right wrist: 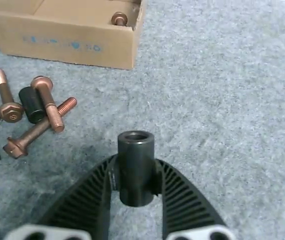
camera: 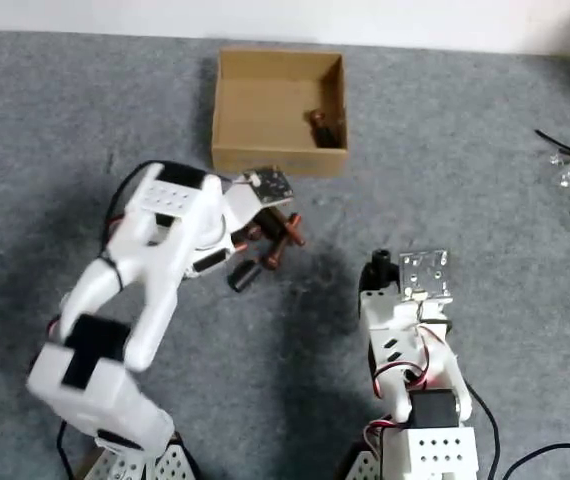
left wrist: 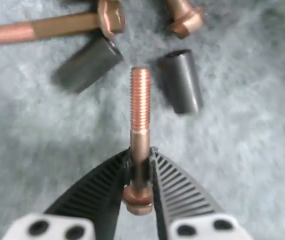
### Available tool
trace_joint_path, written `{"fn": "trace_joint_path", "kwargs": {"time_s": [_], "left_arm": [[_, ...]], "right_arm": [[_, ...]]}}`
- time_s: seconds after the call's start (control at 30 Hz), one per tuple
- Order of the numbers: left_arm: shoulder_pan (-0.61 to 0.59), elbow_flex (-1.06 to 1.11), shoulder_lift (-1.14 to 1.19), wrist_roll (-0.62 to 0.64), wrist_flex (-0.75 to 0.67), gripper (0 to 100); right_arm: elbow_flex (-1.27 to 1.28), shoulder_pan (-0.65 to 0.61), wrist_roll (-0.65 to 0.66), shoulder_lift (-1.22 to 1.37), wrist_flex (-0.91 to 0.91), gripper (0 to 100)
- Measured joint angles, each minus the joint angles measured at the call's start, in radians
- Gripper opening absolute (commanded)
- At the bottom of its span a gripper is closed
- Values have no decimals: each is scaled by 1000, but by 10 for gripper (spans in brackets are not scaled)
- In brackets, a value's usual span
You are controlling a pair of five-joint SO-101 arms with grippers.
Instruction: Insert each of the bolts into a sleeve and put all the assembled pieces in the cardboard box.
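Grey worktop [camera: 505,180], cardboard box [camera: 275,160] at far centre, one assembled piece [camera: 320,125] inside by its right wall. Left tool [left wrist: 141,152] is just near of the box at the loose pile, clamped on a bolt [left wrist: 140,100] close to its head, threaded end sticking out free. Right tool [right wrist: 136,161] is well right of the pile, clamped around a sleeve [right wrist: 135,147], open bore facing away from the wrist. Step in hand looks like carrying the bolt left, away from the pile, to let it go there; for mating the two, get bolt tip and bore on one axis first, then slide straight in, both grips firm; bolt is gripped near the head, so the tip may wobble. Around: loose bolts [right wrist: 47,102] and loose sleeves [right wrist: 31,105] lie crossed and touching in a heap near of the box, likely to get knocked when the left arm lifts out; cables [camera: 565,150] at far right, out of the way
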Motion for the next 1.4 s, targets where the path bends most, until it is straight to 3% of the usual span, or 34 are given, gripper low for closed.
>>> {"fn": "trace_joint_path", "kwargs": {"time_s": [0.1, 0.3, 0.47, 0.63, 0.97, 1.23, 1.4], "left_arm": [[0, -2, -101, -64, 98, 7], [-25, -2, -164, -399, 348, 7], [-173, 52, -164, -594, 348, 7], [-302, 117, -164, -617, 235, 7], [-423, 256, -164, -617, -170, 7], [-588, 218, -164, -617, -226, 7], [-661, 74, -69, -617, -218, 6]], "right_arm": [[0, 0, 3, 0, 0, 5], [0, 0, 5, 0, 0, 5], [0, 0, 6, 0, 0, 5], [0, 0, 6, 0, 0, 5], [0, 0, 6, 0, -2, 5], [0, 0, 9, 0, -2, 5], [0, 0, 9, 0, -2, 5]]}}
